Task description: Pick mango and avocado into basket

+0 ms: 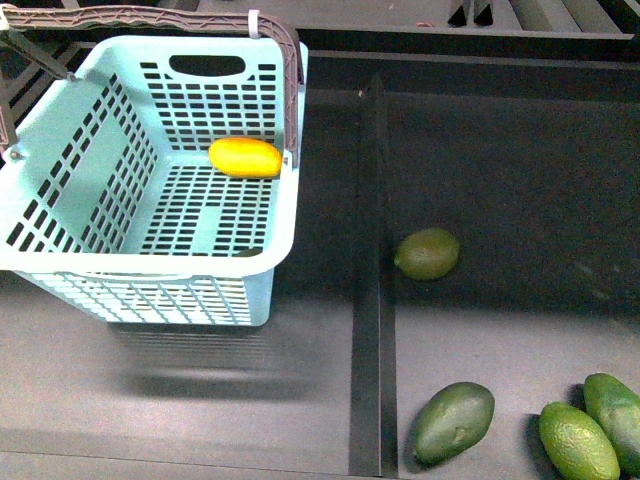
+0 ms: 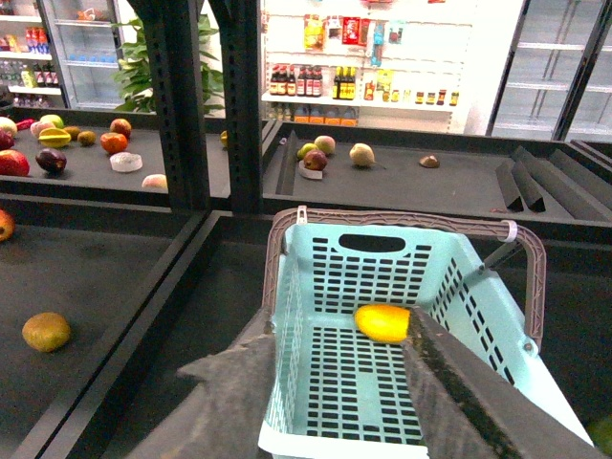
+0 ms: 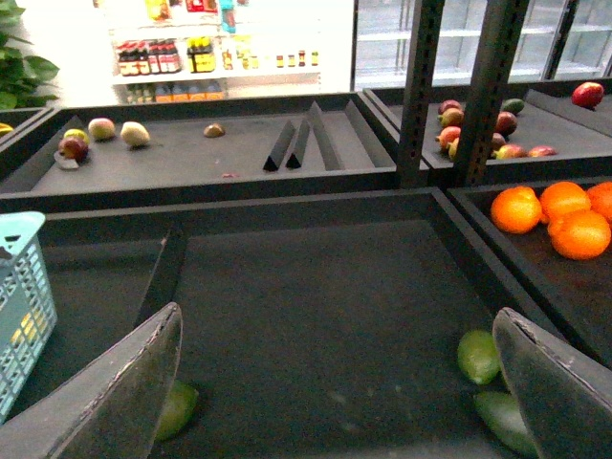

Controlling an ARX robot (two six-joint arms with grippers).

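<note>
Mango (image 1: pixel 245 157) lies in basket (image 1: pixel 60 170) — both arms' fingers (image 2: pixel 449 382) spread, empty, tips cut off.

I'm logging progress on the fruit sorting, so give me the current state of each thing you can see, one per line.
mango: lying on its side inside the basket, by the far wall.
basket: upright on the shelf, handles raised, holds the mango and a dark green fruit.
avocados: four green ones loose on the shelf right of the divider.
left gripper: jaws open, empty, above the basket.
right gripper: jaws open, empty, over the avocado shelf.
</note>
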